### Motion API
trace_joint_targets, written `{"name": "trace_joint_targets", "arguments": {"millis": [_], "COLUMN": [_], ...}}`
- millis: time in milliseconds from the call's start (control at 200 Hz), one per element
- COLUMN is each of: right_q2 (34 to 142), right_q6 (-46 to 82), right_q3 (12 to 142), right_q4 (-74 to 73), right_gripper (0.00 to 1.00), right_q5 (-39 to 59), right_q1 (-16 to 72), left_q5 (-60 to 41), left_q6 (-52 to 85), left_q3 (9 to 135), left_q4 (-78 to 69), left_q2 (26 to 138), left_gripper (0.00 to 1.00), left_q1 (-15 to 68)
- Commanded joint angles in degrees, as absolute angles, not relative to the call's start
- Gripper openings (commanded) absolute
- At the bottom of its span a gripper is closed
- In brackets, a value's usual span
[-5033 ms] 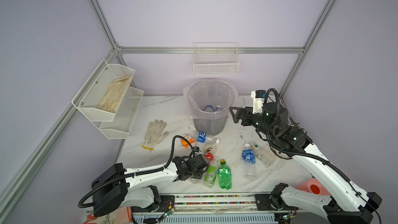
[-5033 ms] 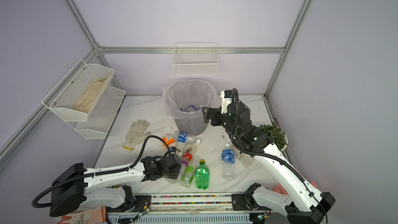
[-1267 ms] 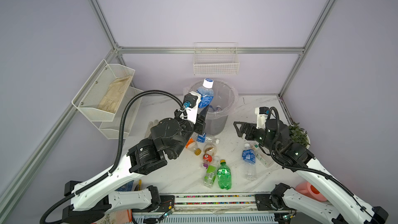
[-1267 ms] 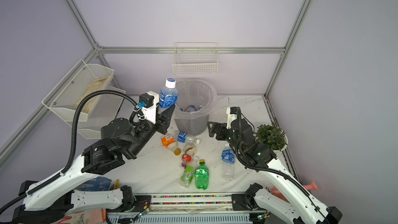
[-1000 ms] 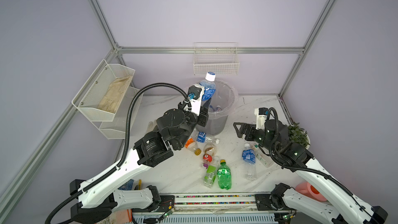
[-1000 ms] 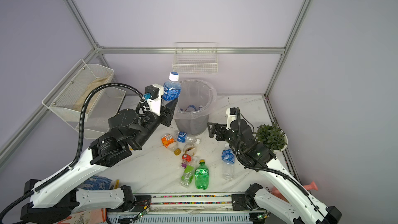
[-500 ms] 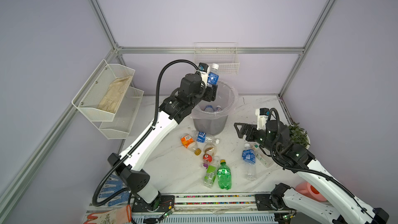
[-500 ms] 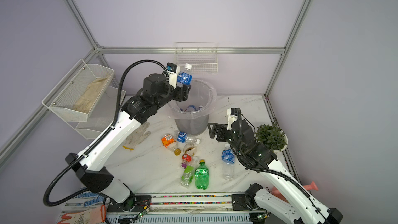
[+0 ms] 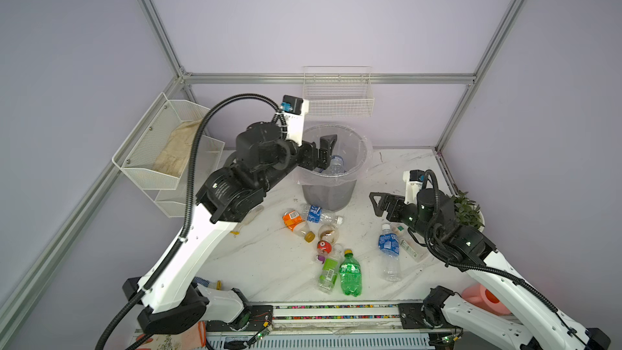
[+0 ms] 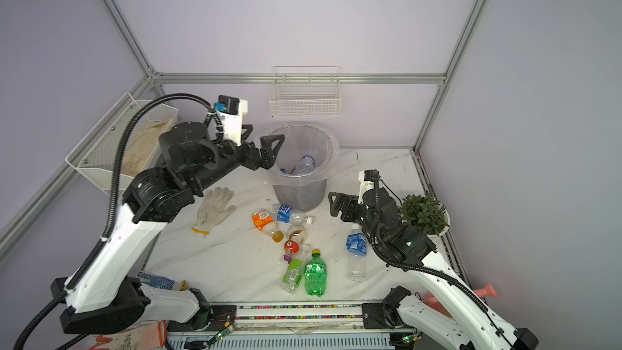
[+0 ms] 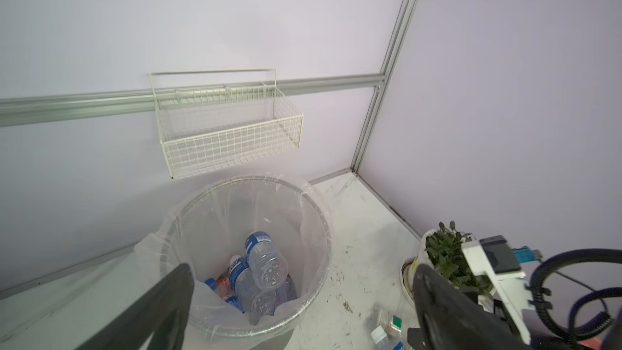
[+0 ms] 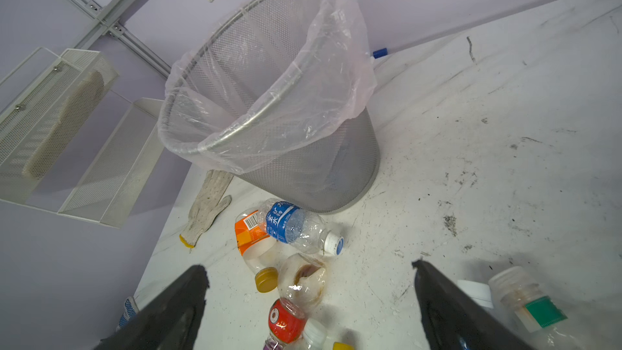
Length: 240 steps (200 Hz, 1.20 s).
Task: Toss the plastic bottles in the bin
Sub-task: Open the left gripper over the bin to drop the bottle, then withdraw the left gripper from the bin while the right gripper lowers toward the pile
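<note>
- Left jaws: apart, empty, over the bin (image 9: 329, 195) rim; a dropped bottle (image 11: 266, 265) lies inside, below them.
- Right jaws: apart, empty; loose bottles (image 12: 296, 227) on the desk (image 9: 269, 264) ahead and beneath.

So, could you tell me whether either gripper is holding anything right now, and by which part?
Nothing is held: left gripper open above the bin, right gripper open above loose bottles.

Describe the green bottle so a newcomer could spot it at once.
Start at the grey mesh bin at the back of the white table. Among the bottles lying before it, the green bottle is nearest the front rail. It alone is green all over, yellow-capped; its neighbour is clear with a lime label.
</note>
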<state>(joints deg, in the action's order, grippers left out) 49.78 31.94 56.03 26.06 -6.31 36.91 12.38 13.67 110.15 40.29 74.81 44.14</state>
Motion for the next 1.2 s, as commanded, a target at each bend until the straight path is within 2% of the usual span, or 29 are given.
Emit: {"name": "trace_joint_targets", "arguments": {"millis": [0,335,610,1195], "right_q2": [51.55,53.98,60.54,69.83], "right_q6": [34.32,38.88,43.27,53.92], "right_q3": [58.66,57.67,55.95,46.88], "right_q4": [30.97,37.92,44.03,45.8], "right_gripper": [0.97,0.97,0.97,0.97], "right_q5": [-9.76,-13.67,-16.87,-16.87], "right_q1": [36.73,36.74,36.74,36.74], "left_q5": [13.99,15.45,17.12,17.5], "left_q6": [15.31,18.77,21.39,29.62], "left_q3": [104.73,92.7,83.86,68.2], "left_q4": [39.04,38.71,38.72,40.01], "left_q2": [72.81,65.13,58.88,48.46], "left_gripper": [1.0,0.97,0.93,0.87], "left_q1": [45.25,46.65,46.82,46.93]}}
